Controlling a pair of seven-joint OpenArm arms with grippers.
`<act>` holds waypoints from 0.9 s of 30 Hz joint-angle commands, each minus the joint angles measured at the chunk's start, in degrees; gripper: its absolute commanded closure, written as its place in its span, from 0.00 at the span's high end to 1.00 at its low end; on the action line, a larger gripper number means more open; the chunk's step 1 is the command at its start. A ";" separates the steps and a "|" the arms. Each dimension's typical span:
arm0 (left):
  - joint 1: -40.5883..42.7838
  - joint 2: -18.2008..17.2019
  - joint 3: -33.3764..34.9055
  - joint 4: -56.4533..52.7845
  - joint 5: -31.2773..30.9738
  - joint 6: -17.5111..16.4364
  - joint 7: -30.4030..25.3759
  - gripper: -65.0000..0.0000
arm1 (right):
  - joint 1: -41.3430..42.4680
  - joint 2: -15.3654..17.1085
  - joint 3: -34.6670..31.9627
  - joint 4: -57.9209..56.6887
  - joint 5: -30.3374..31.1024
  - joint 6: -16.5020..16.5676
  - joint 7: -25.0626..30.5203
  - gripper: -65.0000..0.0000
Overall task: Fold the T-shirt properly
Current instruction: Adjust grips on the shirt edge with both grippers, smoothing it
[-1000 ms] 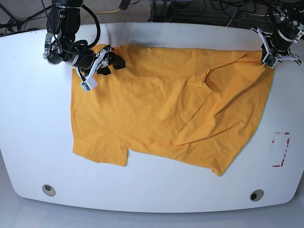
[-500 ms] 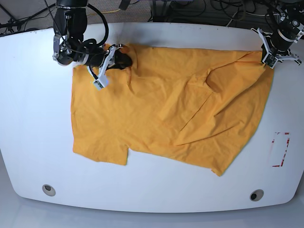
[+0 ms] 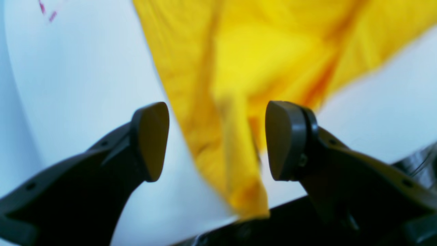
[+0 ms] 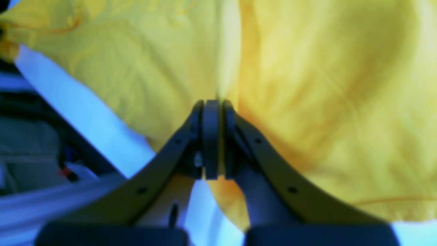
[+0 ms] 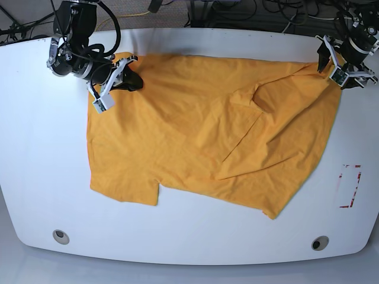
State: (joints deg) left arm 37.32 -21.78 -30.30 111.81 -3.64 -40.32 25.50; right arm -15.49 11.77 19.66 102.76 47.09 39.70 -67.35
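Note:
The orange-yellow T-shirt [image 5: 201, 130] lies spread over the white table [image 5: 189, 236], with a folded flap right of its middle. No black mark or white tag shows. My right gripper [image 5: 134, 80] is at the shirt's far left corner. In the right wrist view it [image 4: 211, 106] is shut, with a ridge of the shirt [image 4: 324, 85] pinched at its tips. My left gripper [image 5: 333, 66] is at the shirt's far right corner. In the left wrist view it [image 3: 218, 140] is open, and the corner of the shirt [image 3: 245, 61] lies between its fingers.
A red dashed marking [image 5: 350, 186] is on the table to the right of the shirt. Two round holes [image 5: 60, 236] [image 5: 320, 243] sit near the front edge. Cables and stands lie beyond the far edge.
My right gripper has closed on the cloth at the shirt's far left corner. My left gripper has opened at the far right corner.

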 commanded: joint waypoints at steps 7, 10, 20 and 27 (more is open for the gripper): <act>0.61 -1.47 -6.31 -0.64 -13.02 0.32 1.98 0.65 | 0.32 2.60 0.87 1.46 1.04 0.30 0.85 0.00; 0.26 -2.70 -7.10 -2.05 -16.54 0.32 6.28 0.64 | -0.12 2.60 0.87 1.64 1.22 0.30 0.85 0.00; -6.95 -2.62 -18.18 -17.26 -24.89 0.32 15.78 0.64 | -0.12 1.99 0.69 1.64 1.04 0.30 1.11 0.00; -8.71 -2.79 -18.88 -25.52 -24.89 0.32 17.27 0.64 | 0.06 2.43 0.69 1.64 1.04 0.30 1.11 0.00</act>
State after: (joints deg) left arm 28.58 -23.22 -48.64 87.00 -27.46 -39.81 43.79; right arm -15.94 13.54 20.21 103.20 46.78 39.66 -67.51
